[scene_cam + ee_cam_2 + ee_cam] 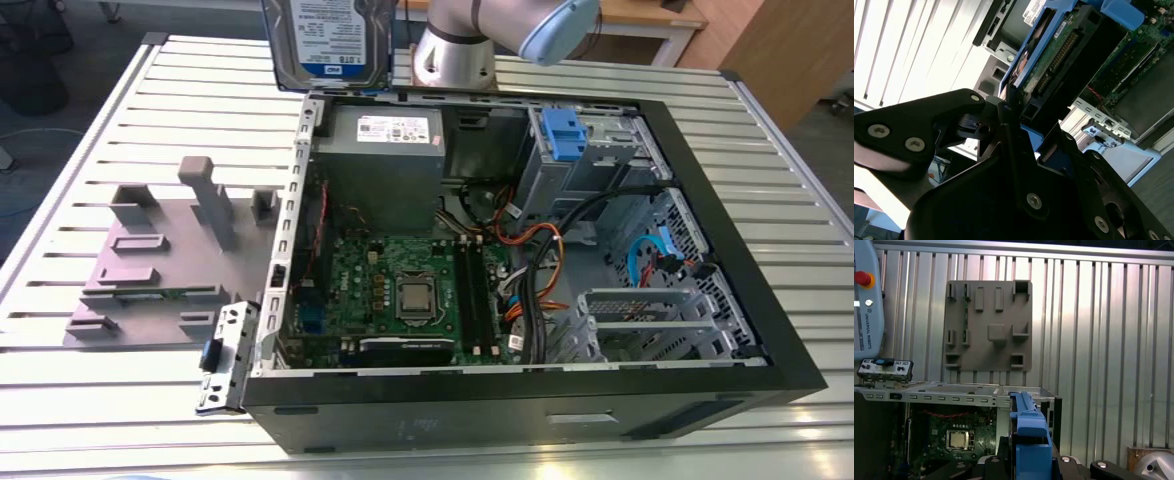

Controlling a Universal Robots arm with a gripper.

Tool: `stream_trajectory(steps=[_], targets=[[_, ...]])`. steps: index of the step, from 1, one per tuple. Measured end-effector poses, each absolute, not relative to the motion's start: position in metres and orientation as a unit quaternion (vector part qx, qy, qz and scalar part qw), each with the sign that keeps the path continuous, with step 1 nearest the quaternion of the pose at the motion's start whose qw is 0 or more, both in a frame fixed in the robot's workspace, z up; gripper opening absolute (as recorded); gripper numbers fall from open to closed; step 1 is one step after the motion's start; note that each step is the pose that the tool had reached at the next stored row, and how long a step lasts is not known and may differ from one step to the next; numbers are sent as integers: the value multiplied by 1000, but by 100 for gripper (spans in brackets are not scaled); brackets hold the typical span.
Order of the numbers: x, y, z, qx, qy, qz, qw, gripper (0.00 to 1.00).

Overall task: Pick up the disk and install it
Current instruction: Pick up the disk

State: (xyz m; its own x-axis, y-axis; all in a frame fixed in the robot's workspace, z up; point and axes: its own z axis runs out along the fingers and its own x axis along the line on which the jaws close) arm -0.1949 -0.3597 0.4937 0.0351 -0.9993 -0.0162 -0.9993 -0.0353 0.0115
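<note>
The disk, silver with a white-and-blue label, hangs upright above the far corner of the open computer case, on the exterior view's left. In the second wrist view my gripper is shut on the disk, its black fingers clamped on the end; the circuit-board underside and blue frame point away toward the case. In the first wrist view the disk's blue frame stands edge-on above the case's rim.
Inside the case lie the motherboard, a grey power-supply box and a drive bay with a blue latch. A grey fixture plate sits on the slatted table. The arm's base stands behind the case.
</note>
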Motion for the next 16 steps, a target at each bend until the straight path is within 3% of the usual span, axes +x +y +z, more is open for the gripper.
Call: stream_trajectory(steps=[16], targets=[[-191, -360, 494, -719, 695, 10, 1, 36]])
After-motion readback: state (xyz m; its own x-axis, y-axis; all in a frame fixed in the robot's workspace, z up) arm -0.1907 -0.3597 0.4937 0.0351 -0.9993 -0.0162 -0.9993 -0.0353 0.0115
